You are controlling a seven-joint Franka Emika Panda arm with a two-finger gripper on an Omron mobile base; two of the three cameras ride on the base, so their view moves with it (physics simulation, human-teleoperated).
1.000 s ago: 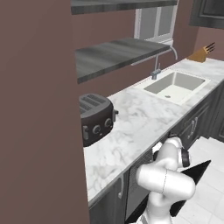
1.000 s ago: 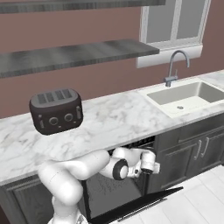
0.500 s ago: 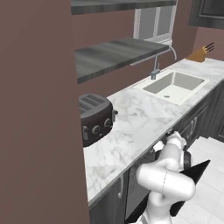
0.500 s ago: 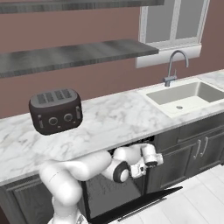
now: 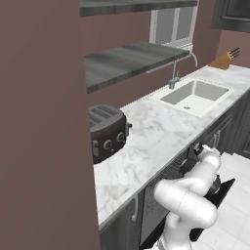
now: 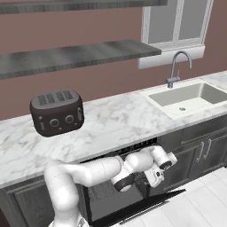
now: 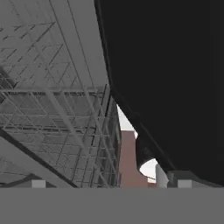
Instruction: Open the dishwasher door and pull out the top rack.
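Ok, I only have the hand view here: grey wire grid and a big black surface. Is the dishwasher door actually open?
Observer: Yes. In the right base view the dishwasher door is folded down, nearly flat, below the opening.
Operator: Where's the hand?
Observer: The gripper is at the opening's right end, just under the counter edge and above the door.
Operator: Anything on the counter there?
Observer: A black toaster stands on it, above the opening's left side.

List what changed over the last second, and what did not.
The gripper swung a little further right along the open dishwasher front, by the top rack. Its jaws remain open, holding nothing. The dishwasher door stays folded down; the toaster and sink are unmoved.
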